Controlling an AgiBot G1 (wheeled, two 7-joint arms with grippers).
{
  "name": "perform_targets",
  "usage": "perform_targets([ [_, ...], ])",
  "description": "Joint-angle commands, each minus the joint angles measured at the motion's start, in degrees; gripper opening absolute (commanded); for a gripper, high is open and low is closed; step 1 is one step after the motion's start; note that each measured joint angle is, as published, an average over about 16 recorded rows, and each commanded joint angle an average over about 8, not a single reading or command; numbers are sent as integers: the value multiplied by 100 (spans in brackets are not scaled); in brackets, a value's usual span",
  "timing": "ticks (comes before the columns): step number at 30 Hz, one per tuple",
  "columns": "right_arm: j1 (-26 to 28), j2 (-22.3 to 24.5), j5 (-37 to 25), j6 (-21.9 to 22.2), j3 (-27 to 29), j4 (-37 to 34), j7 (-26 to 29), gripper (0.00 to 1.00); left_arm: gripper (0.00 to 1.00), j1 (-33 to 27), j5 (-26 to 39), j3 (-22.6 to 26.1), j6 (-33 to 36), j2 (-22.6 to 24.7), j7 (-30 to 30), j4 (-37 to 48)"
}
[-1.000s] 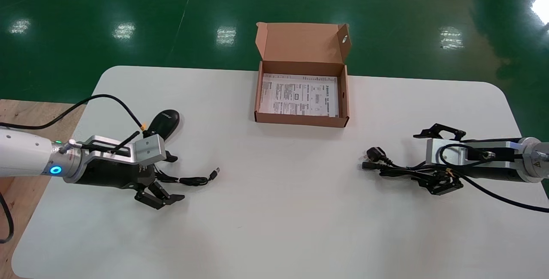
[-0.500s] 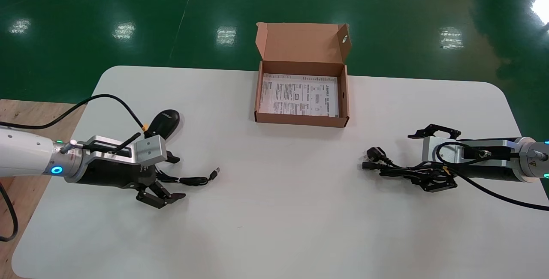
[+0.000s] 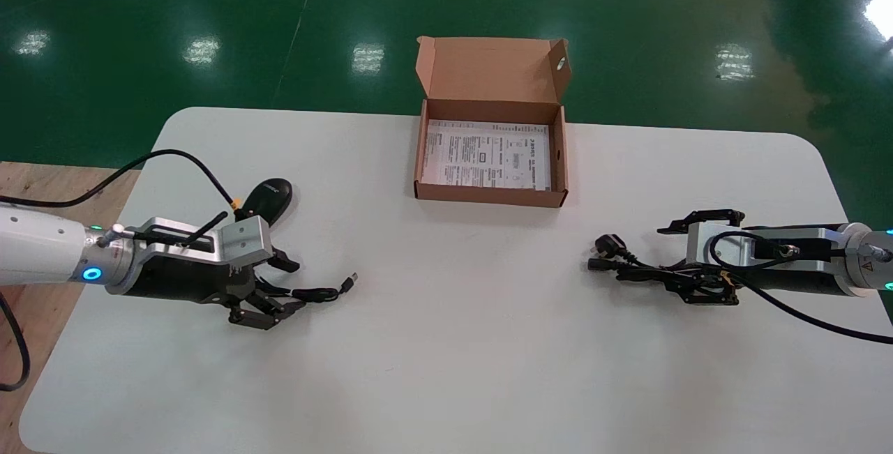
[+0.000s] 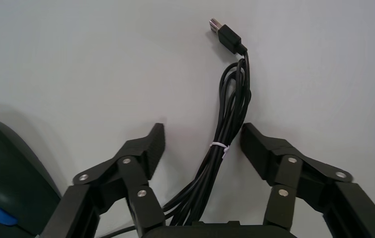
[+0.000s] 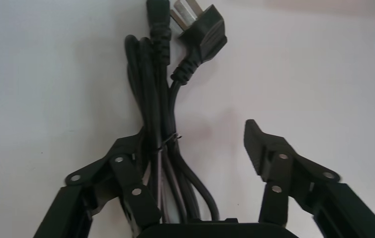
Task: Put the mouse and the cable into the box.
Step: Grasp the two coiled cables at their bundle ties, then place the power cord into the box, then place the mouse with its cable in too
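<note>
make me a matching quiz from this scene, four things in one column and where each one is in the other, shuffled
Things
1. black computer mouse
2. brown cardboard box
3. thick black power cable with a plug
4. thin black USB cord, bundled with a white tie

Places
A. at the open right gripper, against one finger
B. far side of the white table, lid up, printed sheet inside
C. between the fingers of the open left gripper
D. on the table beside the left gripper, outside its fingers

Pairs: 1-D, 2-B, 3-A, 4-C
</note>
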Motion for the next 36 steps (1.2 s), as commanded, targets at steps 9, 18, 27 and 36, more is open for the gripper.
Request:
perform_targets([
  [9,-7,5,3,0,0,22,2,0,0,1,-12,-5,9,-6,-10,-23],
  [18,-10,7,2,13,0,27,2,0,0,2,-9,-5,12,-8,-10,-30],
  [27,179,64,130,79,101,145,-7,0,0,-292,-81,-70,9,-53,22,-200],
  [36,545,-229,353,707,299,717,-297,0,0,-1347,102,-34,-135,-72,7,-768],
])
